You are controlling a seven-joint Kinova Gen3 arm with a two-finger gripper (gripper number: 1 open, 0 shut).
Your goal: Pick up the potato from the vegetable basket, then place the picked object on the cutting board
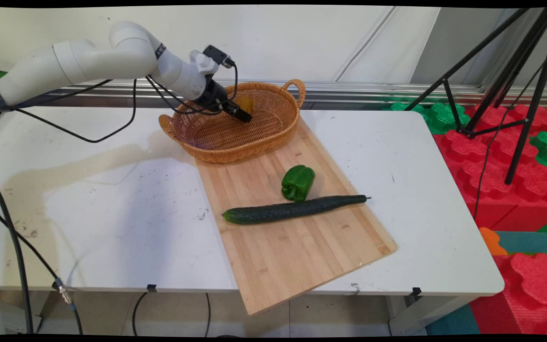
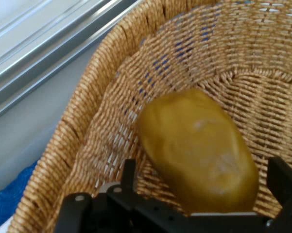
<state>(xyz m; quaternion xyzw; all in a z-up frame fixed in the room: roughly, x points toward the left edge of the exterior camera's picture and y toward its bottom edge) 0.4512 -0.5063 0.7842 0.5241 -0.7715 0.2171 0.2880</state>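
Observation:
My gripper (image 1: 241,114) reaches down into a woven wicker basket (image 1: 216,142) at the far end of a wooden cutting board (image 1: 292,247). A smooth yellow-brown oval thing, like a potato (image 2: 199,155), lies against the basket's inner wall (image 2: 111,126). In the hand view it sits between my two black fingers (image 2: 129,170), which stand wide apart on either side of it with a small gap at each side. In the main view only a bit of the yellow thing (image 1: 246,103) shows, just past the gripper's tip.
A green bell pepper (image 1: 298,182) and a long dark cucumber (image 1: 295,209) lie on the board nearer the front. Black cables hang from the arm. A black tripod (image 1: 515,95) and red and green foam blocks (image 1: 492,166) stand right of the white table (image 1: 112,213).

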